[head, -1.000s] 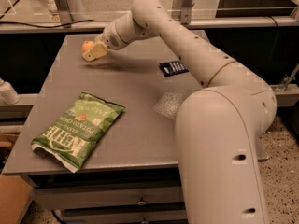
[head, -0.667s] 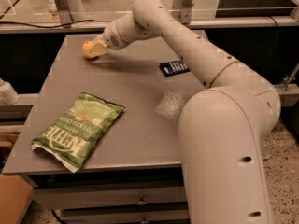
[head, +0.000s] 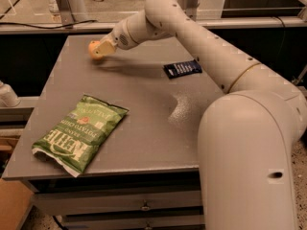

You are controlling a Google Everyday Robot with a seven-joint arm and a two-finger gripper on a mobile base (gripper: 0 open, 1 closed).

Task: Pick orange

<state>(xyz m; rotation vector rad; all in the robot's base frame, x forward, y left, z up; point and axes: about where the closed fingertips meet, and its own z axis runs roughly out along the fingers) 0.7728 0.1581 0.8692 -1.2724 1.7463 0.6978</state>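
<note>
The orange (head: 91, 48), a small round fruit, is at the far left of the grey table (head: 148, 123), caught in the tip of my gripper (head: 99, 50). The gripper reaches in from the right on the long white arm and is shut on the orange. It holds the fruit slightly above the tabletop, with a shadow beneath it. The side of the orange facing the gripper is hidden by the fingers.
A green chip bag (head: 79, 131) lies flat at the table's front left. A dark blue packet (head: 182, 69) lies at the back right, under the arm. My white arm's base fills the right foreground. A white object (head: 7, 95) sits off the left edge.
The gripper and the orange have moved together a little up and to the right. The chip bag and the dark packet have not moved.
</note>
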